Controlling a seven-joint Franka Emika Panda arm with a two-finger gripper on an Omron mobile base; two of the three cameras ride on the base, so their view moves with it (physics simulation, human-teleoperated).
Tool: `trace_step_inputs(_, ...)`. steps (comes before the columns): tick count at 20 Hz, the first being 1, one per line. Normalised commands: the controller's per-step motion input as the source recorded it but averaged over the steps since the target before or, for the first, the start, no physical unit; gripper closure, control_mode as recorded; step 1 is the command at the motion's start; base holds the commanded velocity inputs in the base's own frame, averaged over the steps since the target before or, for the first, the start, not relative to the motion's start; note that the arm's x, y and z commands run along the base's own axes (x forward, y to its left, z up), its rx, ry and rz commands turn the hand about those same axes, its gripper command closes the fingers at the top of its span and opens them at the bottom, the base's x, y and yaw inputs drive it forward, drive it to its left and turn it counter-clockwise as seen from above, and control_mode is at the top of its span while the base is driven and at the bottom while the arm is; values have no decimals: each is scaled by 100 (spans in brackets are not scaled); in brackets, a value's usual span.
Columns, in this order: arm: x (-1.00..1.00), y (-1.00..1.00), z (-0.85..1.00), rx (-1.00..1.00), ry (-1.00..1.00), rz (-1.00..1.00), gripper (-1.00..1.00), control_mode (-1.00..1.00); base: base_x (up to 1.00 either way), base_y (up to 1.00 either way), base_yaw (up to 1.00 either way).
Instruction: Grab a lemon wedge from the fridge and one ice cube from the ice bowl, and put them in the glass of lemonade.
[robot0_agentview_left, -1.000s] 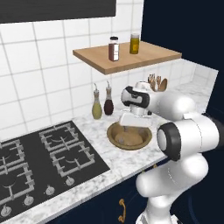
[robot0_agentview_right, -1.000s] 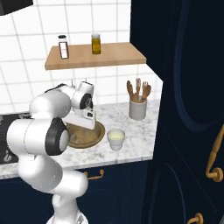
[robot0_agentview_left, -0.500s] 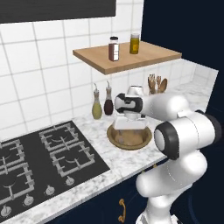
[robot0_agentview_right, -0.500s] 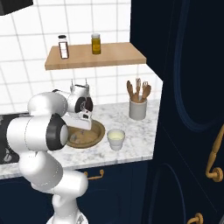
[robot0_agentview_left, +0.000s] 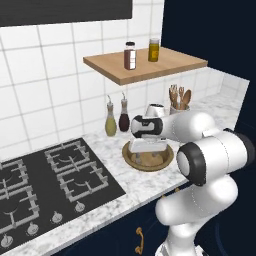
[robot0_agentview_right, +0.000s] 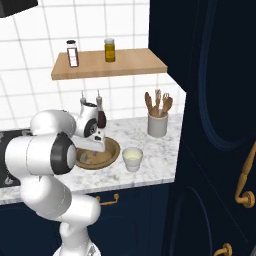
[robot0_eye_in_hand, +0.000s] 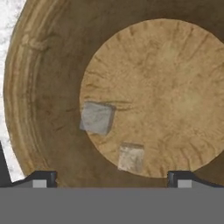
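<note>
Gripper (robot0_eye_in_hand: 111, 178) hangs released, jaws wide, over the wide brown wooden ice bowl (robot0_eye_in_hand: 48, 57). Two pale grey-white ice cubes sit lower centre of my hand view; I'd centre on the nearer ice cube (robot0_eye_in_hand: 131, 158), then descend straight.

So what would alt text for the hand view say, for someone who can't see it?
Looking straight down into the brown wooden ice bowl, two small pale ice cubes lie apart on its flat bottom. The open pincer has its two dark fingertips at the bottom edge, one to each side of the nearer cube.
</note>
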Motion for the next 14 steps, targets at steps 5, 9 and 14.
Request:
trace_step_inputs(5,14,0,-7,0,0,0,-100,-100,0,0,0)
trace_step_inputs(9,18,0,-11,0,0,0,-100,-100,0,0,0)
trace_step_inputs(14,-1,0,-30,-1,-1,-2,-100,-100,0,0,0)
